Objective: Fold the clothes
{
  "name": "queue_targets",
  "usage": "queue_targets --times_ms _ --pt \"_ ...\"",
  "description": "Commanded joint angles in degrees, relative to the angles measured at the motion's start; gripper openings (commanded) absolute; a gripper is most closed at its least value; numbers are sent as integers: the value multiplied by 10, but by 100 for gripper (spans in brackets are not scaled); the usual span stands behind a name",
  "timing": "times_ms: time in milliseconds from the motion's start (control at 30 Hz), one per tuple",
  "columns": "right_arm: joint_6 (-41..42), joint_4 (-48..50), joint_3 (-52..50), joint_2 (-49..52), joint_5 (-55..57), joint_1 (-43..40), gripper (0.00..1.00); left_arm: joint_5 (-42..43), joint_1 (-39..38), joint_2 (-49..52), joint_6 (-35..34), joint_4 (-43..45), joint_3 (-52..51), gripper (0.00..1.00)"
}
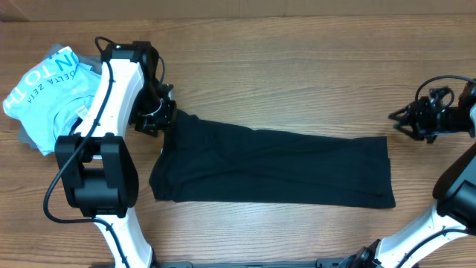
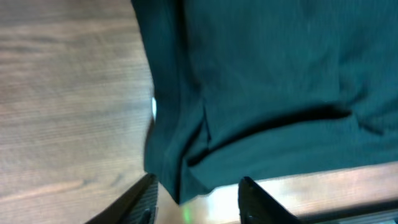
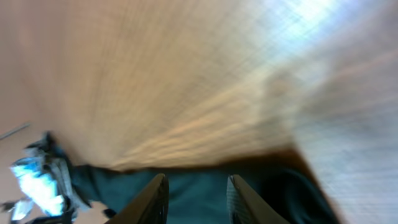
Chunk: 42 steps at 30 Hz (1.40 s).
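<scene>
The black T-shirt [image 1: 282,167] lies flat on the wooden desk [image 1: 297,67], folded into a long band that runs from the left-centre of the overhead view nearly to the right edge, with its left end a little bunched and wrinkled. The left claw [image 1: 158,123] sits right at the upper left corner of that band. In its own wrist view, the left claw [image 2: 196,202] has its two fingers [image 2: 140,202] apart, and a hem corner of the dark cloth shows in the gap without either finger pressing on it. The right claw [image 1: 396,121] hangs over bare wood just off the shirt's upper right corner, clear of the fabric. Its wrist view is blurred, but the right claw [image 3: 194,202] shows its fingers [image 3: 152,199] parted with nothing between them. In the upper left of the overhead view, behind the left arm, a light blue shirt [image 1: 41,89] with white lettering is heaped on a grey garment [image 1: 30,140].
</scene>
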Motion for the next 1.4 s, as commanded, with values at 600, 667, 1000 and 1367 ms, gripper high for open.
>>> queue_targets --times_ms 600,667,1000,1367 --pt "56 13 -6 -139 88 -3 44 84 2 -12 -9 117 -135 17" --pt "59 35 -38 -139 91 -2 45 85 3 -12 -9 119 -135 4" --pt "59 127 -184 -139 115 7 59 59 3 -12 -35 134 -135 33" --pt "59 195 -251 -139 121 38 47 66 3 -12 -34 160 -135 19"
